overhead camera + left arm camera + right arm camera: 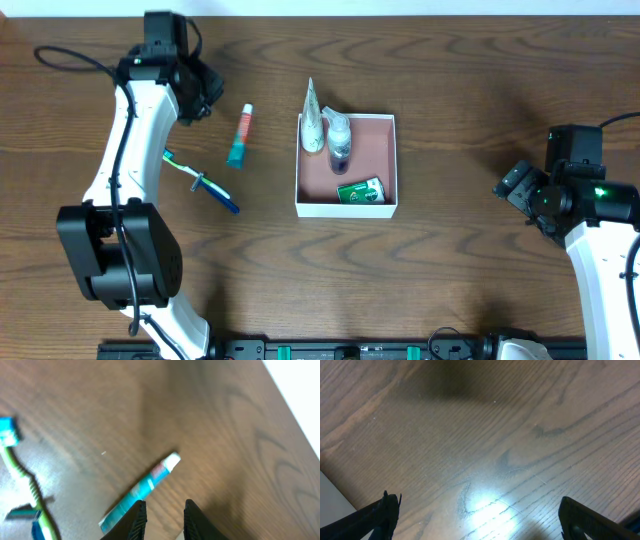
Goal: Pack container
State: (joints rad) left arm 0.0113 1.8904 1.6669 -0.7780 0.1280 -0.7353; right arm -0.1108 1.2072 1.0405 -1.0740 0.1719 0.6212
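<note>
At nine o'clock from the mid-table container (347, 210), we see the left gripper (165, 510) empty, fingers drawn to a narrow gap, near a teal toothpaste tube (145, 487). Well off at three o'clock, the right gripper (477, 510) is spread wide, holding nothing. We cannot read any lettering on the tube or the green packet (360, 190) inside the container.

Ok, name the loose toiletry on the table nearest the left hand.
The teal toothpaste tube, lying just ahead of the left hand. The green toothbrush and blue razor lie farther off.
</note>
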